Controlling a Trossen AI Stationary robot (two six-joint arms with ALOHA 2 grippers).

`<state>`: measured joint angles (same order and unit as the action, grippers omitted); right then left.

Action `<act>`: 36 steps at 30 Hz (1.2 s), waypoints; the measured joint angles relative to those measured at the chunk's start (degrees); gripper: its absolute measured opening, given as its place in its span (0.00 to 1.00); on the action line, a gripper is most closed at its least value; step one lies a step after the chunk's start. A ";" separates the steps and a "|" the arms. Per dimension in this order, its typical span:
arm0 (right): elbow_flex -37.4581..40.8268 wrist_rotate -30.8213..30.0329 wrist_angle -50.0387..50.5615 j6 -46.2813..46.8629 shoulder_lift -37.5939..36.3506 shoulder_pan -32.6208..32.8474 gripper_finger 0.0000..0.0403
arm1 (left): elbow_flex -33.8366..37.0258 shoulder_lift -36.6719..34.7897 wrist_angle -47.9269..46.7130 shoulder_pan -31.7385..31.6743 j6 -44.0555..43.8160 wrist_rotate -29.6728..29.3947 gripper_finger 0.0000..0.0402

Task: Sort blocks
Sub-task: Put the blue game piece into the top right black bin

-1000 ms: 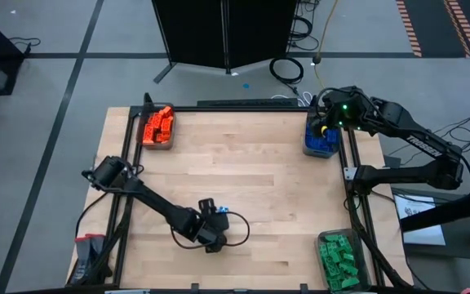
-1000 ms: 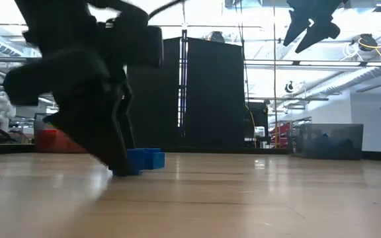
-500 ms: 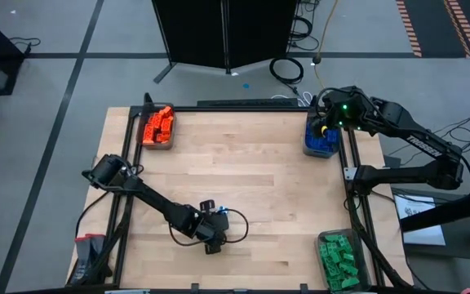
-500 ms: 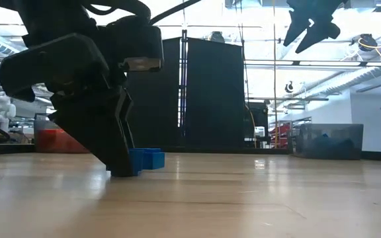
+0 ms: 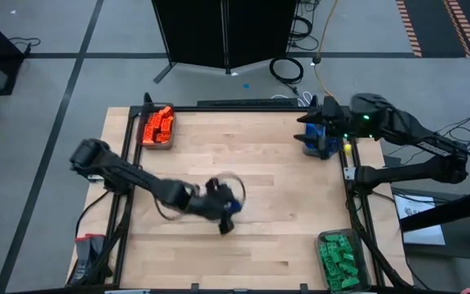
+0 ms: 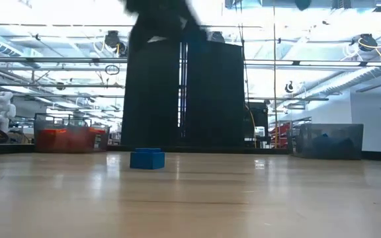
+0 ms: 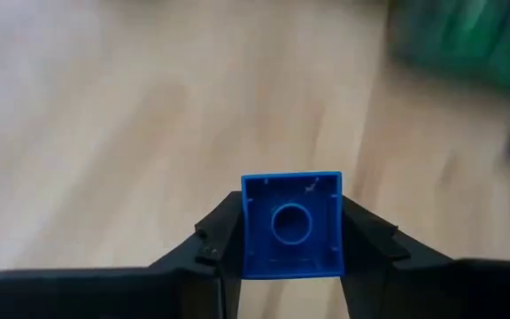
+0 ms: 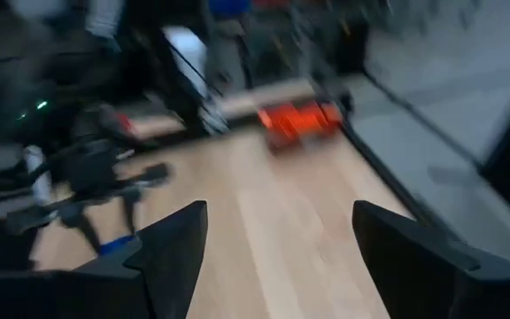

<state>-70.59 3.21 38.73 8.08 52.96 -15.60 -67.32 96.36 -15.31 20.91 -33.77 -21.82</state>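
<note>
Left gripper (image 7: 290,257) — pinching a blue block (image 7: 290,225), mid-table; right gripper (image 8: 277,266) — fingers spread, over the far-right bin (image 5: 320,145).

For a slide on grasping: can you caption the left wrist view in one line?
Left hand pinching a blue block between its fingers, hollow underside facing the camera, above the wooden table.

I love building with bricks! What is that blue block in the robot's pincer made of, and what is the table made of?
The blue block, held in the left pincer, looks like hard moulded plastic: even colour, crisp edges, and a hollow underside with a round tube. The table looks like pale wood, with plank lines and grain and a smooth, slightly shiny finish.
</note>
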 joint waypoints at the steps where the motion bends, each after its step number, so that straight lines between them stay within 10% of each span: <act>1: 0.00 -0.06 -2.06 -0.73 -0.42 1.51 0.69 | -0.43 -2.20 2.31 -1.03 0.02 -0.88 0.31; 12: -0.02 -8.67 -22.74 -13.71 4.41 17.45 0.69 | -1.14 -18.06 41.55 -7.34 5.50 2.06 0.31; 21: -6.38 -20.87 -29.44 -31.87 17.59 26.83 0.69 | -1.08 -18.10 43.51 -7.91 1.43 3.99 0.31; 36: -23.83 -22.82 -23.81 -36.44 31.12 28.83 0.72 | -1.08 -17.68 43.72 -7.89 1.52 4.12 0.31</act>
<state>-94.42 -19.62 14.93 -28.36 84.08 13.23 -68.40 78.67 28.41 13.02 -32.25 -17.69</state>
